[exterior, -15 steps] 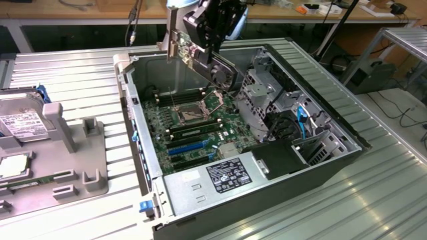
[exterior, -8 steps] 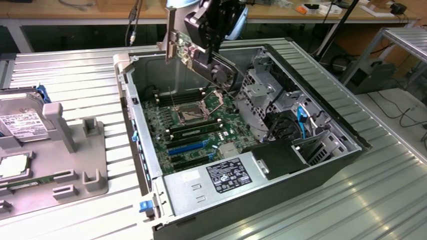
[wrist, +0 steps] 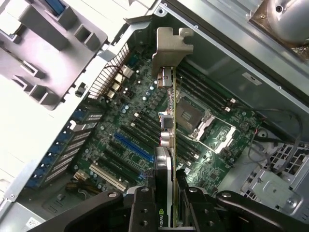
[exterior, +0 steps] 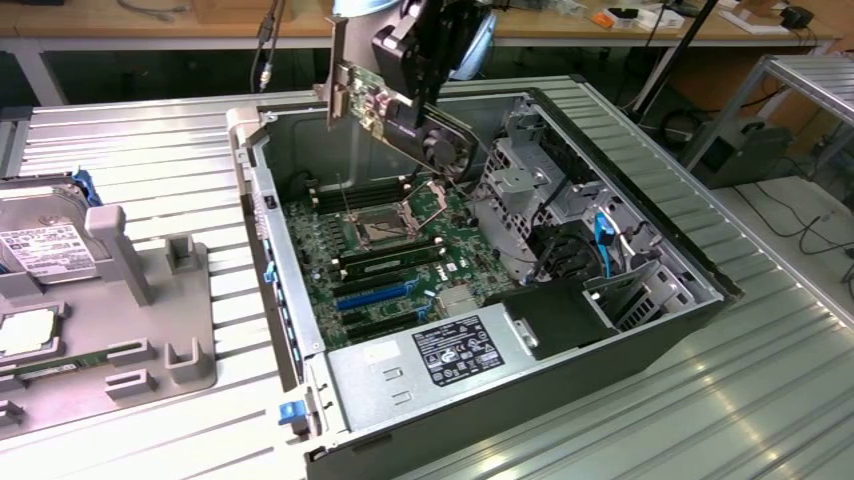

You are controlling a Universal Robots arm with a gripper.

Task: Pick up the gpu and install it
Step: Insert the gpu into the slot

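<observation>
My gripper [exterior: 434, 118] is shut on the gpu [exterior: 374, 95] and holds it in the air above the open computer case [exterior: 274, 215]. The card hangs tilted over the back part of the motherboard [exterior: 387, 250], and its silver bracket [exterior: 335, 70] faces the case's rear wall. In the wrist view the gpu [wrist: 170, 121] is edge-on, with its bracket [wrist: 170, 48] at the far end. Both black fingers [wrist: 144, 208] clamp its near end at my gripper [wrist: 168, 198]. Below the card lie the motherboard [wrist: 120, 121] and a blue expansion slot [wrist: 133, 147]. The card is not touching any slot.
A grey parts holder [exterior: 134, 330] at the exterior view's left carries a silver hard drive [exterior: 40, 250]. Inside the case are the CPU socket [exterior: 380, 228], the power supply [exterior: 427, 360], a metal drive cage [exterior: 534, 185] and blue cables [exterior: 603, 245]. Ribbed metal tabletop surrounds the case.
</observation>
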